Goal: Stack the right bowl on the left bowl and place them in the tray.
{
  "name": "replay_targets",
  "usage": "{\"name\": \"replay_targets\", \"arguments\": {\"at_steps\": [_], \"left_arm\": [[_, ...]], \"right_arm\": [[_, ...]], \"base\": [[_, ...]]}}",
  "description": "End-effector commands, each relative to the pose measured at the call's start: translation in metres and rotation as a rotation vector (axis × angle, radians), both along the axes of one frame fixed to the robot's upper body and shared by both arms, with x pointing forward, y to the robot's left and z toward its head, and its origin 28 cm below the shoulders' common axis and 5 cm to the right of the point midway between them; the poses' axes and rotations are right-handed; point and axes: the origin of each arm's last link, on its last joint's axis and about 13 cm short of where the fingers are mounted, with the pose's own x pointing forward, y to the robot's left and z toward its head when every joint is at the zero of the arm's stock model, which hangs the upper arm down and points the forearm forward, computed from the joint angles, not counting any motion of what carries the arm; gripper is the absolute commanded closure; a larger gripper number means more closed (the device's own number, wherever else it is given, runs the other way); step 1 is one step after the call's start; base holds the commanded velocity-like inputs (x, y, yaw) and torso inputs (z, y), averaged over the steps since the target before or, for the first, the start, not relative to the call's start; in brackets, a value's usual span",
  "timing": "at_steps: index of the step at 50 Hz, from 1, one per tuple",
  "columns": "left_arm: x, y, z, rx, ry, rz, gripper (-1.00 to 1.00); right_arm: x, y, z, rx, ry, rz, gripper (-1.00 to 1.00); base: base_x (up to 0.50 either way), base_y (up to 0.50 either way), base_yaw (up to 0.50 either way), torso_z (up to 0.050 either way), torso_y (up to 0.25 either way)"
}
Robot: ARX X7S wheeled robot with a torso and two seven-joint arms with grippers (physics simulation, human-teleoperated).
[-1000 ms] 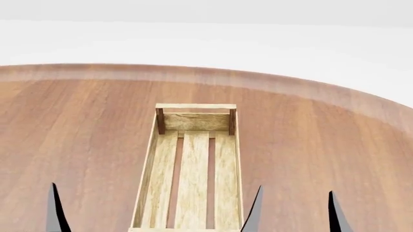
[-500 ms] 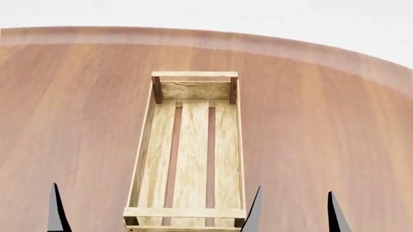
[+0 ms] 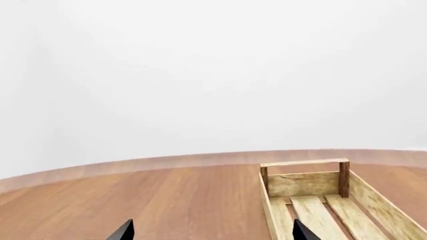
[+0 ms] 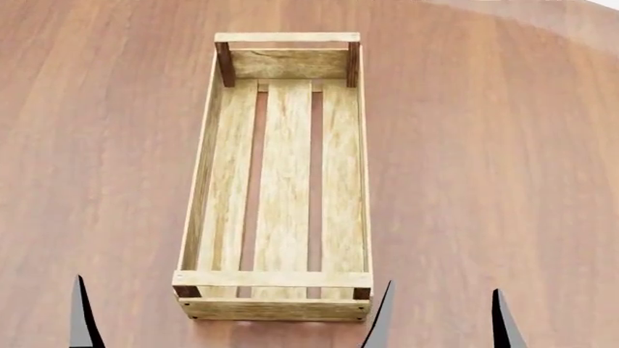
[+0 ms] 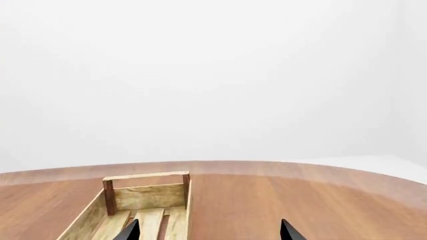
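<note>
**Tray in sight, bowls nowhere yet**

Nearest to me, at six o'clock in the head view, only dark fingertips poke up. My right jaws [image 4: 437, 319] show two tips set wide apart with bare bench between them, so I call them released and holding nothing. My left jaws [image 3: 210, 231] show one tip in the head view at seven o'clock, and in the left wrist view two tips spread wide, one over bare wood and one over the tray: also released and empty. I judge both arms are parked low and apart like this because there is nothing to grasp yet.

Just beyond the tips, running from six toward twelve o'clock, lies the tray [image 4: 198, 188], lengthwise and square to me on the bench [image 4: 503, 145]. Its near end plank sits just beside my right inner tip. Inside: three floor slats with dark gaps, nothing else. No bowl rests in it.

Farther out, toward twelve, one and eleven o'clock, I see only bare wood and the bench's curved far rim in the wrist views. Neither bowl appears in any view, so I cannot say where they stand; finding them looks like my first step.
</note>
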Motion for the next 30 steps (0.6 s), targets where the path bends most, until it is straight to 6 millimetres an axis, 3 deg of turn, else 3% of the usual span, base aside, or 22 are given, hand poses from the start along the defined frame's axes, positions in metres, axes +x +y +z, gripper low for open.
{"name": "replay_targets", "arguments": {"at_steps": [1,14,24,30], "left_arm": [[-0.001,0.001,0.002,0.008,-0.03,0.007,-1.0],[-0.001,0.005,0.01,0.046,-0.012,0.036,-1.0],[0.0,0.039,0.015,-0.049,0.237,0.113,-1.0],[-0.006,0.052,0.017,-0.039,0.271,0.143,-1.0]], "right_arm": [[-0.001,0.0,0.001,-0.012,-0.011,-0.001,-1.0],[-0.003,0.0,0.002,-0.006,-0.015,0.003,-1.0],[-0.002,0.0,0.0,-0.001,-0.008,0.004,-1.0],[-0.001,-0.001,0.0,-0.005,-0.005,0.005,-1.0]], "base": [[0.0,0.0,0.0,0.0,0.0],[0.0,0.0,0.0,0.0,0.0],[0.0,0.0,0.0,0.0,0.0],[0.0,0.0,0.0,0.0,0.0]]}}
